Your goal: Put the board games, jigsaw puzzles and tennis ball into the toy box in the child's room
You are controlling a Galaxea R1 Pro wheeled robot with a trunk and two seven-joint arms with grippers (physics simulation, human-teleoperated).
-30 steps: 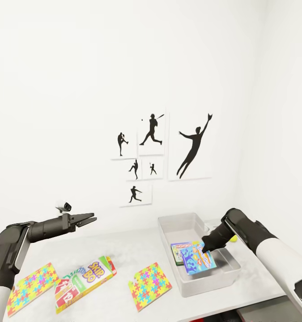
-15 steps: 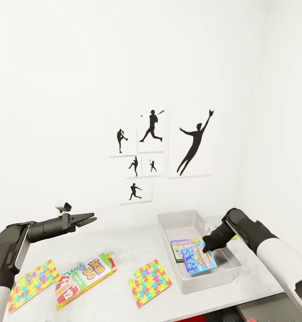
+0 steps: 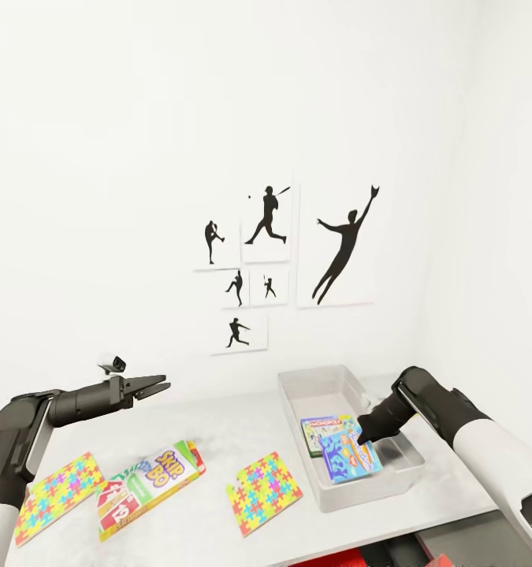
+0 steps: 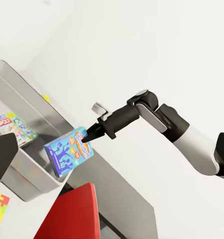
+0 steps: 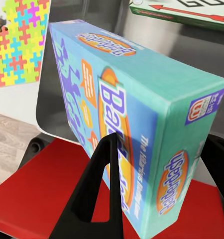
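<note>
Nearest the robot along the front of the white table [image 3: 218, 429], one jigsaw puzzle [image 3: 58, 495] lies flat at the far left, and just beside it sits the Skip-Bo board game [image 3: 150, 487], angled, its red end toward the front edge. A second jigsaw puzzle [image 3: 264, 492] lies a little apart to its right, close to the near left corner of the toy box [image 3: 301, 386].

Over on the right, the right gripper [image 3: 363, 435] is clamped on the top edge of the blue board game [image 3: 349, 458], and the right wrist view confirms it: dark fingers [image 5: 103, 189] pinch either side of the box [image 5: 137, 124]. The blue game hangs tilted over the near end of the grey bin, above its floor, seen clearly from the left wrist camera too [image 4: 68, 151]. Deeper inside the bin, the green-edged board game [image 3: 323, 432] lies flat on the bottom.

To the left, the left gripper [image 3: 159, 387] hovers above the table with nothing in it, jaws wide open, well behind the Skip-Bo box.

Behind it all, black baseball-player silhouette pictures [image 3: 285, 256] hang on the white wall.
</note>
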